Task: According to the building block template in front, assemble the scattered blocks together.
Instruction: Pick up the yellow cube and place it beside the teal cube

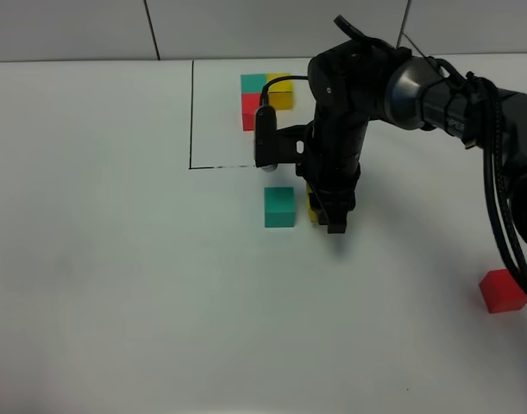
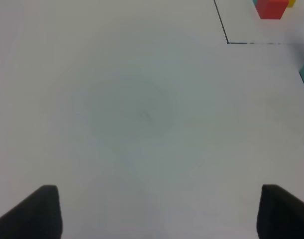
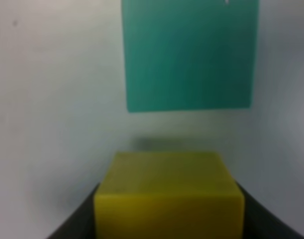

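High overview, 2 downward wrist views

The right arm point(image 1: 418, 90) reaches in with its wrist bent straight down, and the right tool point(image 1: 322, 216) grips the yellow cube point(image 3: 169, 199) just beside the teal cube point(image 1: 279, 207). The left tool point(image 2: 161, 214) stands with jaws wide apart.

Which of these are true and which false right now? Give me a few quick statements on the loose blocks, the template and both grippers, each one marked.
1. The right gripper is shut on the yellow block. True.
2. The yellow block touches the teal block. False: a strip of table shows between them.
3. The loose red block sits right beside the teal block. False: it lies alone, far off to the right in the exterior high view.
4. The left gripper is open over bare table, holding nothing. True.
5. The template lies to the right of the black line in the exterior high view. True.
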Controlling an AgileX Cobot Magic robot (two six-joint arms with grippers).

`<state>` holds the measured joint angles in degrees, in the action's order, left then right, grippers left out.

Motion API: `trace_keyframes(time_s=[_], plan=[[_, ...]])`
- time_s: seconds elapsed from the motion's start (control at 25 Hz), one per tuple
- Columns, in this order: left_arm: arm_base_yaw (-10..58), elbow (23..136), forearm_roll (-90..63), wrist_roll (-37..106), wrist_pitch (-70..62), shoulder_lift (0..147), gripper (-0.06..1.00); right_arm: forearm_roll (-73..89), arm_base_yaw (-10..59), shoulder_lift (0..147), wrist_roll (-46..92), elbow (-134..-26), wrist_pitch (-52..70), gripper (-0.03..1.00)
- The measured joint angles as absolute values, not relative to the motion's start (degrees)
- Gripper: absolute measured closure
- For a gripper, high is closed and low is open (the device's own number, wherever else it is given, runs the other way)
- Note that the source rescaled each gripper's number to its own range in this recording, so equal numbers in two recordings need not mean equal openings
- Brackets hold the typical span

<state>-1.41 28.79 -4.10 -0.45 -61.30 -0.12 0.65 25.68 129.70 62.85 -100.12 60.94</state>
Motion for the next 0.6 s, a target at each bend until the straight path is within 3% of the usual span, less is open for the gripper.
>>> trace_keyframes(time_s=[0.6], plan=[[-1.4, 28.8, -4.1, -0.5, -61.2, -0.1, 0.2, 3.3, 25.6, 133.6, 65.0, -101.7, 57.2, 0.97]])
